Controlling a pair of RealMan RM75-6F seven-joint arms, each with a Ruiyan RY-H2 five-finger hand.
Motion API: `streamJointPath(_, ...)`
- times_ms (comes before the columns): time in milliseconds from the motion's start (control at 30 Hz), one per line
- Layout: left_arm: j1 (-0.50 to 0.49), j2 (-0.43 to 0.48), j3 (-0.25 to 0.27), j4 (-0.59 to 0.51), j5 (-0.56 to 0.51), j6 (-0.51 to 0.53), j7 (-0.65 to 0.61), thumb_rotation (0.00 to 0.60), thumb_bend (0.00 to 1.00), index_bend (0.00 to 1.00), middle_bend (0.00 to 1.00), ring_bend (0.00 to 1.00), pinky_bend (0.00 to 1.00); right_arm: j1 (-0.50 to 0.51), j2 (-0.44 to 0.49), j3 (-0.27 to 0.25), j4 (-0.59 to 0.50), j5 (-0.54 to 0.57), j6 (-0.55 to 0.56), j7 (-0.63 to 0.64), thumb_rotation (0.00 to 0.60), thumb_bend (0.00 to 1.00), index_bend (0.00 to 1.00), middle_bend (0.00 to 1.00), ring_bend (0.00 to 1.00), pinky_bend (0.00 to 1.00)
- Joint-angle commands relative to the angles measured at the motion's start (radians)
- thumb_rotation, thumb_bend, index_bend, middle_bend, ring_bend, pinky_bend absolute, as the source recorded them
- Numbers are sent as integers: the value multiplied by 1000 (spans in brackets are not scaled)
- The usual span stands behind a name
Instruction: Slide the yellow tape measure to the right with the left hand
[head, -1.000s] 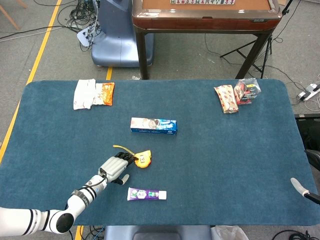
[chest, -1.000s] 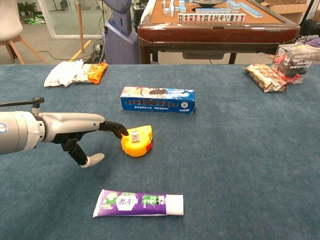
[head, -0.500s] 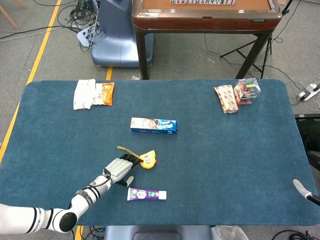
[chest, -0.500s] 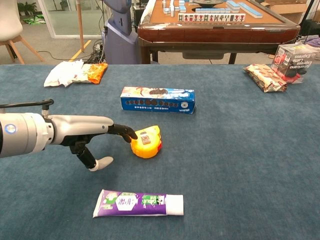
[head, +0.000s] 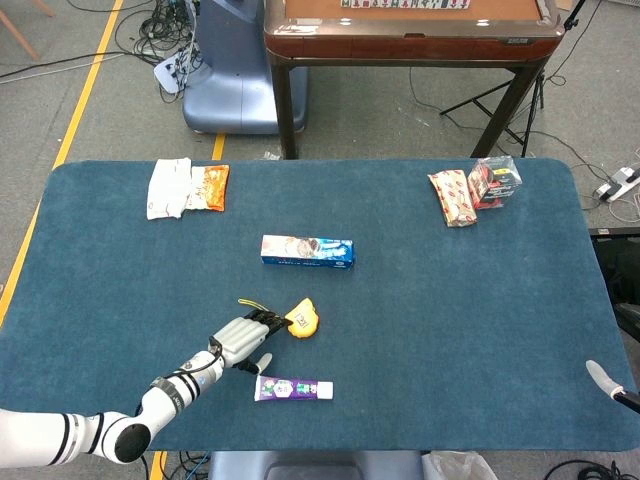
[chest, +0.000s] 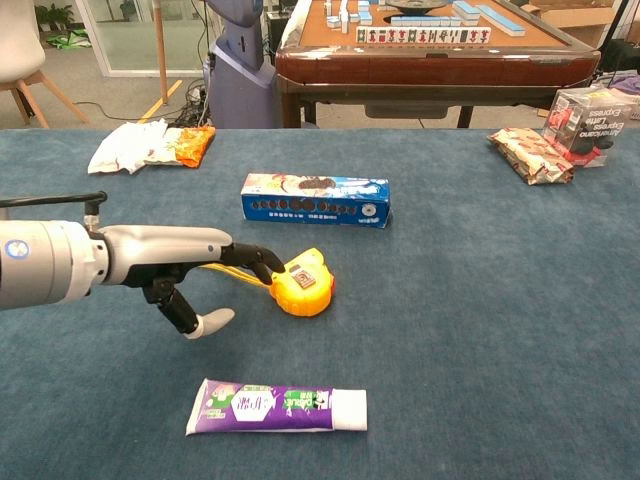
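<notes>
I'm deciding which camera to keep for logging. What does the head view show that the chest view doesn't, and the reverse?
Only the head view shows the whole table, its near edge, and a grey tip at the right edge, likely the right hand. Only the chest view shows the white chair. Both show the left hand touching the yellow tape measure, the blue box and the purple tube.

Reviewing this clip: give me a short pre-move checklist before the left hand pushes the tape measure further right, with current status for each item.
1. Left hand fingertips touch the yellow tape measure on its left side: ok.
2. Tape measure flat on the table: cannot tell; it looks tilted.
3. Path to its right free of objects: ok.
4. Blue box apart from the tape measure: ok.
5. Toothpaste tube clear of the hand: ok.
6. Right hand away from the path: ok.
</notes>
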Motion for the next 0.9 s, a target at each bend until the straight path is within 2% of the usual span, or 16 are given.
streamJointPath(33,18,31,15,-12,9,45,16,600,500,78,68,6,0,1,-1,-1,-1,-2,-3,-4,600,160,219,269,149,380)
streamJointPath(167,53,77,34,-46,29,125,44,600,500,88,68,6,0,5,-3,-2,-4,-1,-13,-13,600,160,219,269,149,380)
streamJointPath(433,161,139,81,-93,143,326,104,600,499,123,73,8,0,16,-3,-5,-21,17,-57,-55,600,159,219,269,149,380)
streamJointPath(900,351,202,96,-127,293,602,112,600,498,124,73,8,0,46,-7,-13,-50,55,-161,-143,600,159,219,269,149,380)
